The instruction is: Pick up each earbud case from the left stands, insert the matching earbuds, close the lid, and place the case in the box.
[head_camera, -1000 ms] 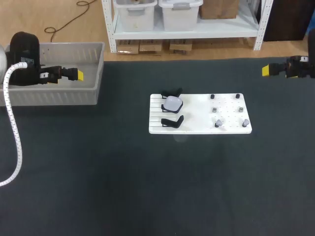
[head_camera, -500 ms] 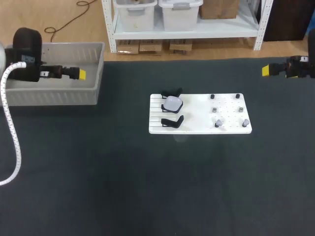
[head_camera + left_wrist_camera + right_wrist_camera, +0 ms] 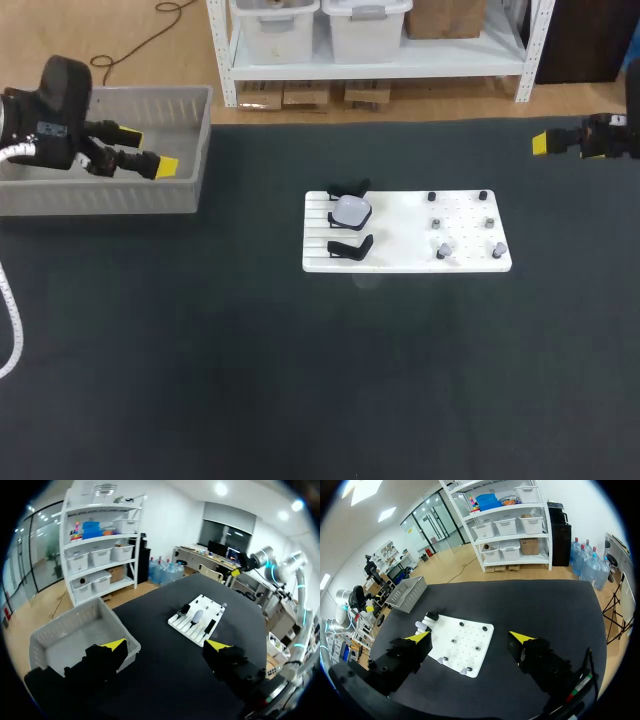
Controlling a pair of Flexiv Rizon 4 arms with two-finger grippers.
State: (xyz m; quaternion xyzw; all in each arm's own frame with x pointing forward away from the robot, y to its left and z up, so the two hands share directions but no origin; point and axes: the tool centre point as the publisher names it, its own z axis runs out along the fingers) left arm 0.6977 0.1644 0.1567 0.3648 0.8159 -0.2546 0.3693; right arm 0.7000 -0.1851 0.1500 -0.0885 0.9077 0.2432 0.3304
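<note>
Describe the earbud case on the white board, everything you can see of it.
The earbud case is a small, rounded-square shell, pale grey-white and smooth like plastic. It rests on the middle of three black stands on the ribbed left part of the white board. The stands on either side of it are empty. Nothing else touches it. Its lid seam is too small to make out.

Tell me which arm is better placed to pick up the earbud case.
Probably left: the left gripper faces the earbud case on the board's left side; the right gripper must cross the pegs.
</note>
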